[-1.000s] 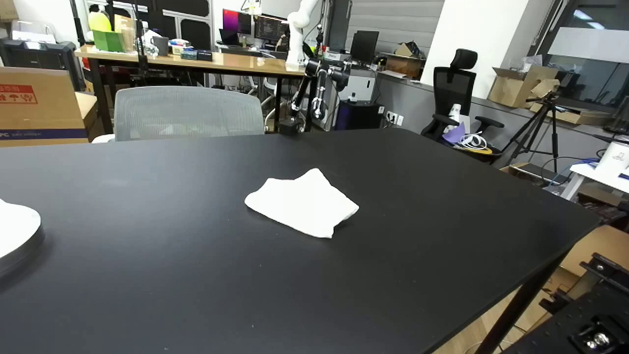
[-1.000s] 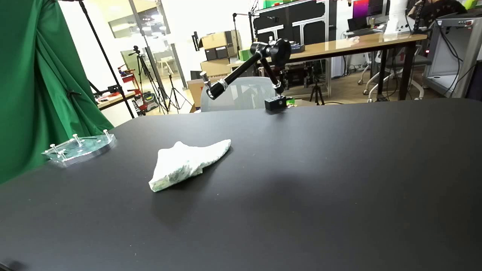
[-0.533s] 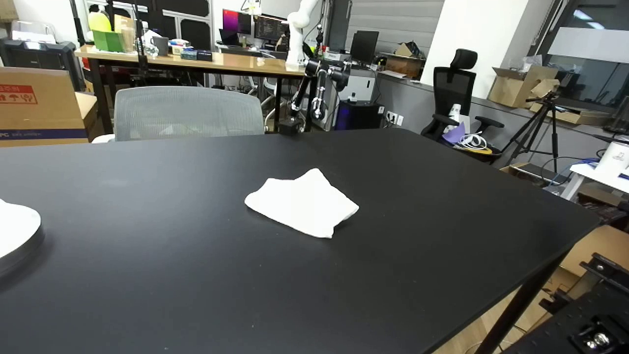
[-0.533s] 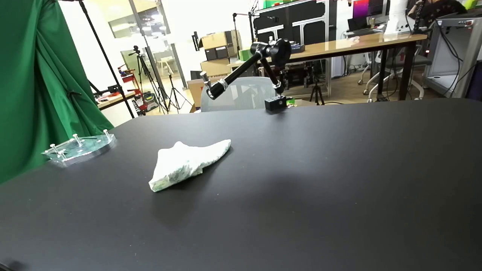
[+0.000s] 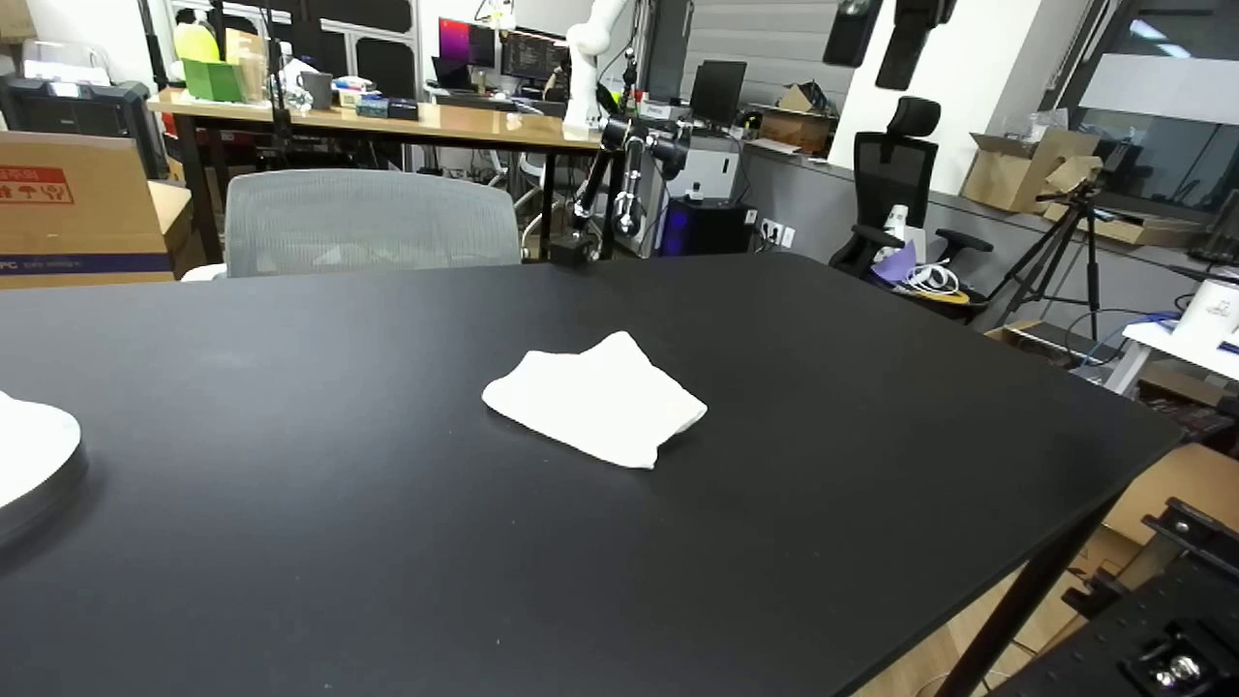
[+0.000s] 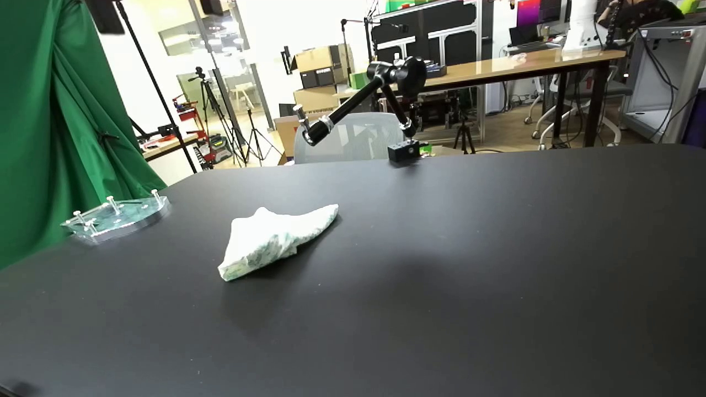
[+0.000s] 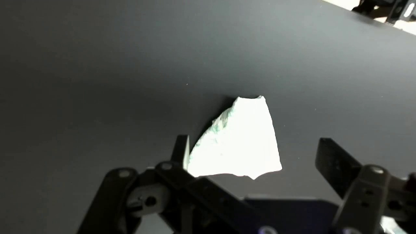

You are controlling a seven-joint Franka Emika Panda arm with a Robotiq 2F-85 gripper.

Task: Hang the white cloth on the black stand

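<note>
The white cloth [image 5: 595, 402] lies rumpled on the black table in both exterior views, with greenish marks along one side of the cloth [image 6: 265, 242]. Behind it, by the far table edge, stands the black stand [image 6: 404, 151], a jointed arm on a block base; the same stand [image 5: 619, 184] appears at the back in an exterior view. Only the finger ends of my gripper [image 5: 871, 63] show at the top there, high above the table. Seen from the wrist, my gripper [image 7: 254, 139] is spread wide, and the cloth [image 7: 240, 143] lies below between its fingers, untouched.
A clear plate with upright bolts [image 6: 118, 218] sits at the table's left edge, near a green curtain [image 6: 55, 138]. A grey chair back [image 5: 373, 223] rises behind the far edge. A dark bracket [image 5: 1152, 600] is beyond the table's right edge.
My gripper's fingers have come into the top of both exterior views, where they were absent before. The cloth and the stand have not moved.
</note>
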